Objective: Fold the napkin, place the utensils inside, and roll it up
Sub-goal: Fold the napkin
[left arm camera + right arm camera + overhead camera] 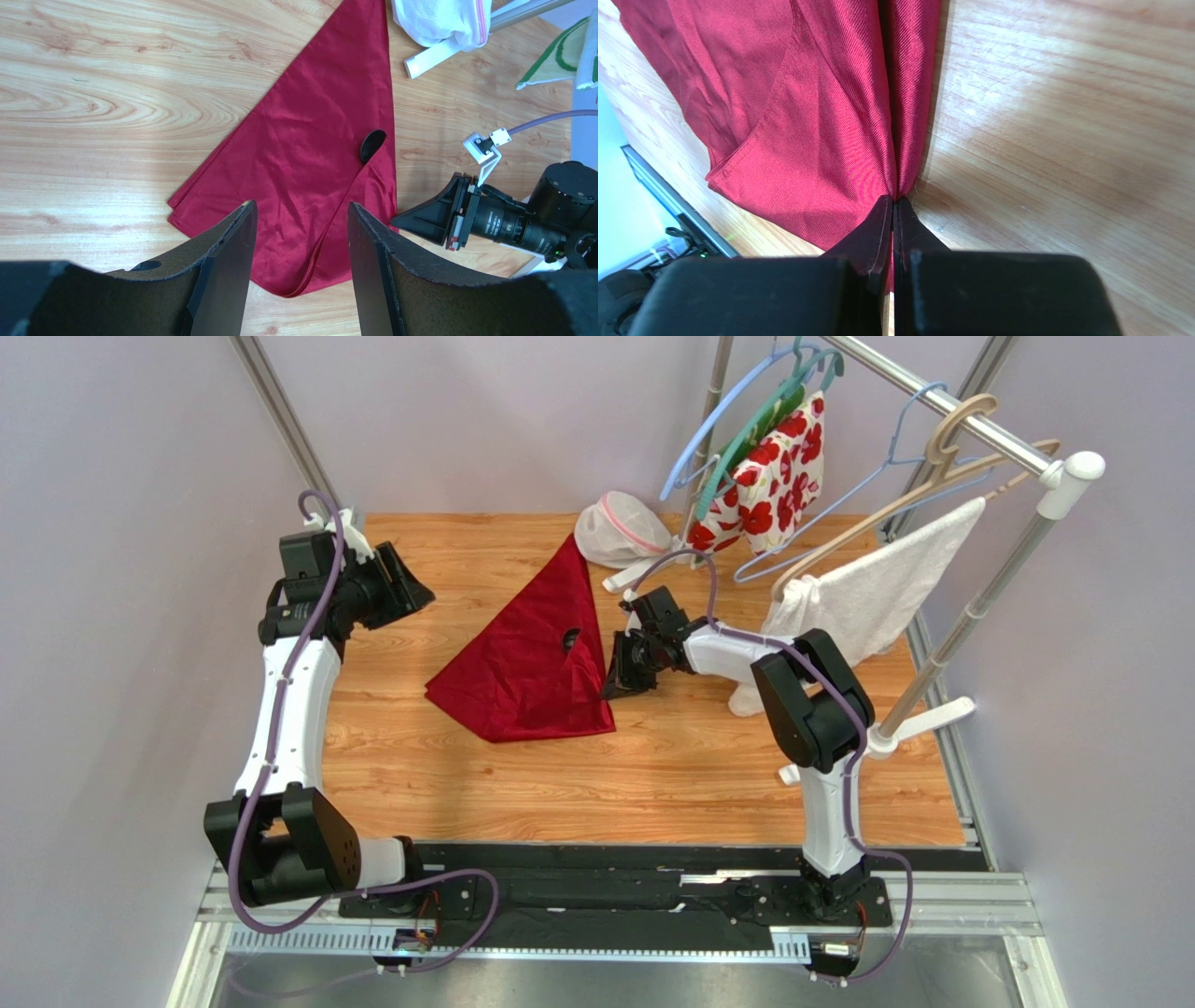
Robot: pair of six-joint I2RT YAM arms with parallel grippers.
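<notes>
The dark red napkin lies folded into a triangle on the wooden table; it also shows in the left wrist view and the right wrist view. A black spoon bowl pokes out from under a fold near its right edge, also in the left wrist view; the handle is hidden. My right gripper is shut on the napkin's right edge, pinching a raised ridge of cloth. My left gripper is open and empty, held above the table to the left of the napkin.
A white mesh bag lies at the back by the napkin's tip. A clothes rack at the right holds hangers, a white cloth with red flowers and a white towel. Its white feet rest on the table.
</notes>
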